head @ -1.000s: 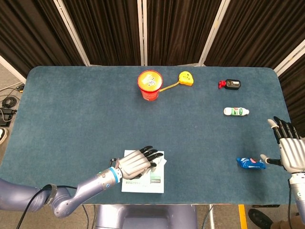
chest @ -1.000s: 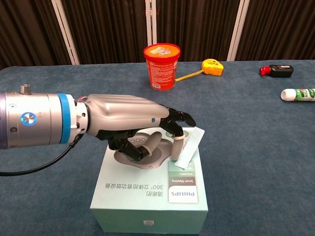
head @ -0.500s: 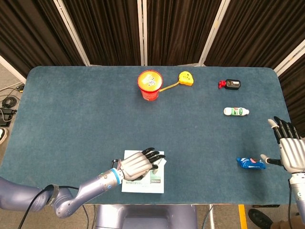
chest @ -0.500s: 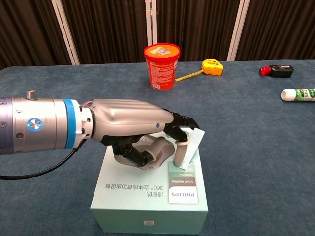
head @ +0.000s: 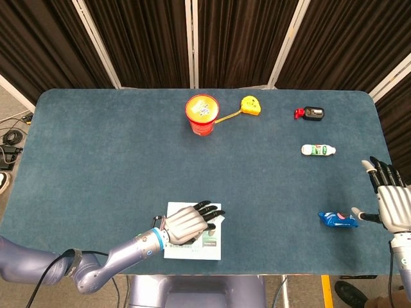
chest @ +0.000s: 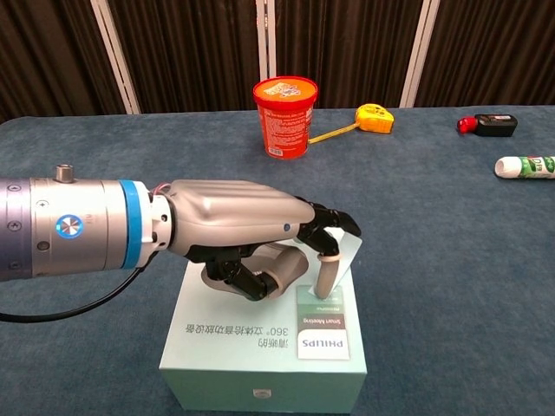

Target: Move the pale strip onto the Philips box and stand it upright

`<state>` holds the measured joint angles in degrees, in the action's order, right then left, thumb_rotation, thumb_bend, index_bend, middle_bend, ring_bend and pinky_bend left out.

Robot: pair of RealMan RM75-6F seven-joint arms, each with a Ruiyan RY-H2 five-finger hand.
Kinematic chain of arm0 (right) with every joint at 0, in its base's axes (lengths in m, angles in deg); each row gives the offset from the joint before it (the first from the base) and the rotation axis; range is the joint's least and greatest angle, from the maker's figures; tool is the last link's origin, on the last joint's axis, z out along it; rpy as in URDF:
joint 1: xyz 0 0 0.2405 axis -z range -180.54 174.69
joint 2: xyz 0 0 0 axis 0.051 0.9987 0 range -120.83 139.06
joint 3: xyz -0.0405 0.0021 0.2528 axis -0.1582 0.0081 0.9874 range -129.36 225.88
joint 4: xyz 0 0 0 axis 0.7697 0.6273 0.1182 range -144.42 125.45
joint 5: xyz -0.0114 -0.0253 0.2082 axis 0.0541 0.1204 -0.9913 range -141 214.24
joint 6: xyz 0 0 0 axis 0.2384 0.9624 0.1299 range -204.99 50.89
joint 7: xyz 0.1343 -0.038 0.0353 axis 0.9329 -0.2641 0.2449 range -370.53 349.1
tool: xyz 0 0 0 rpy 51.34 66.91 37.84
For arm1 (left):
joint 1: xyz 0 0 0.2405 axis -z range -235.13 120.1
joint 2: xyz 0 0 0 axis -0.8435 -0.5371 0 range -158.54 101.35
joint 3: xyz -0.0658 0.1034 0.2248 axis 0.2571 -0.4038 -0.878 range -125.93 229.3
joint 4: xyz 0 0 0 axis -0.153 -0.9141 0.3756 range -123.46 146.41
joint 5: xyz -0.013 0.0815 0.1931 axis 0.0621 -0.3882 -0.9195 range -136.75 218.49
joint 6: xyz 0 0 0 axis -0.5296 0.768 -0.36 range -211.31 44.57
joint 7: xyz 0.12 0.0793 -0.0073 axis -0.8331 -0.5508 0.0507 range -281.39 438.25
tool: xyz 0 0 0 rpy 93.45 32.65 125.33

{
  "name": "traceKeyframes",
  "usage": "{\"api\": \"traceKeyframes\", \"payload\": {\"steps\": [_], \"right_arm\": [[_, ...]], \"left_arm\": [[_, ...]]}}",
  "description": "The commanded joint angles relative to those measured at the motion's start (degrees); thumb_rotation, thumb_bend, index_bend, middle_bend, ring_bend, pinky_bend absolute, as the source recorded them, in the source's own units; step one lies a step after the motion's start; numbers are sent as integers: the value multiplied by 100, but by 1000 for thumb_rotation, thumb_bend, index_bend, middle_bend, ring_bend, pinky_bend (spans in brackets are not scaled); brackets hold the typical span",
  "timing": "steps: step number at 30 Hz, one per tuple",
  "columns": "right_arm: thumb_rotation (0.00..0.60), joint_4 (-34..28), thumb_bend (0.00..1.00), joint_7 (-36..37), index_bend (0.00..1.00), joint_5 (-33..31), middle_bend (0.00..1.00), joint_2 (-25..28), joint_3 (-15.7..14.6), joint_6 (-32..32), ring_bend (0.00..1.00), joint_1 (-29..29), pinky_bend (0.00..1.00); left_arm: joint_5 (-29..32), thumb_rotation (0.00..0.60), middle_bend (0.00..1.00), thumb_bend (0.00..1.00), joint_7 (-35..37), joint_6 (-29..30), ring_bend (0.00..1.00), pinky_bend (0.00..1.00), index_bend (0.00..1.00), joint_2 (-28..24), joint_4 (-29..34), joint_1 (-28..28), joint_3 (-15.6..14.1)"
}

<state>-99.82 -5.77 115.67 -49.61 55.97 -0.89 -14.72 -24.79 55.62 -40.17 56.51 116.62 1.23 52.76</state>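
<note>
Blue cloth table (head: 115, 154) before dark curtains (head: 141, 38). Chest view: left hand (chest: 234, 230) is over the pale strip (chest: 340, 260), which lies flat on the Philips box (chest: 251, 347) at its right edge, towards the back. Head view only: right hand (head: 388, 200), spread and holding nothing, beside a blue packet (head: 336, 219); here the strip is mostly hidden under the left hand (head: 186, 222).

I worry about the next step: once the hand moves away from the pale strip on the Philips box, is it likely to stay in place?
Probably. The pale strip looks thin and flat, lying on its broad face, so it can't tip. It rests on the box top, which holds it up without the left hand's fingers. The Philips box top looks smooth, so the strip may slide.
</note>
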Motion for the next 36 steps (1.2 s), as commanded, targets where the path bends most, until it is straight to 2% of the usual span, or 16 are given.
{"api": "traceKeyframes", "payload": {"steps": [1, 10, 14, 15, 16, 17, 19, 20, 22, 24, 31, 36], "right_arm": [[600, 1, 0, 9, 0, 0, 0, 1, 2, 1, 0, 1, 0], [600, 4, 0, 30, 0, 7, 0, 3, 4, -4, 0, 1, 0], [600, -2, 0, 30, 0, 14, 0, 4, 2, -3, 0, 2, 0], [600, -8, 0, 27, 0, 27, 0, 2, -2, -3, 0, -1, 0], [600, -12, 0, 23, 0, 36, 0, 2, -5, -3, 0, -2, 0], [600, -16, 0, 21, 0, 43, 0, 2, -8, -2, 0, -2, 0], [600, -28, 0, 21, 0, 66, 0, 1, -16, 1, 0, -4, 0], [600, -34, 0, 22, 0, 76, 0, 1, -19, 5, 0, -3, 0], [600, -49, 0, 23, 0, 93, 0, 4, -24, 11, 0, -2, 0], [600, -65, 0, 18, 0, 116, 0, 5, -33, 16, 0, -3, 0], [600, -96, 0, -73, 0, 149, 0, -26, -51, 44, 0, 0, 0], [600, -122, 0, -147, 0, 169, 0, -41, -58, 91, 0, 14, 0]], "left_arm": [[-8, 600, 0, 964, 10, 37, 0, 0, 381, -2, 11, -9, 23], [-215, 600, 0, 964, 262, 361, 0, 0, 378, -338, 201, -134, 284], [-256, 600, 0, 955, 279, 529, 0, 0, 332, -543, 249, -206, 362], [-227, 600, 0, 948, 287, 724, 0, 0, 315, -715, 240, -300, 426], [-217, 600, 0, 920, 291, 831, 0, 0, 278, -828, 259, -367, 440], [-207, 600, 0, 851, 282, 925, 0, 0, 222, -909, 272, -427, 445], [-59, 600, 0, 623, 165, 1302, 0, 0, 88, -1101, 236, -642, 464], [26, 600, 0, 437, 106, 1481, 0, 0, 28, -1168, 241, -749, 465], [159, 600, 0, 149, 5, 1933, 0, 0, 0, -1295, 259, -1025, 456], [123, 600, 0, 8, -41, 2414, 0, 0, 0, -1399, 226, -1343, 391], [-428, 600, 0, 0, -8, 3875, 0, 0, 0, -1663, 151, -2535, -95], [-646, 600, 0, 0, 99, 4162, 0, 0, 0, -1940, 265, -2992, -335]]}}
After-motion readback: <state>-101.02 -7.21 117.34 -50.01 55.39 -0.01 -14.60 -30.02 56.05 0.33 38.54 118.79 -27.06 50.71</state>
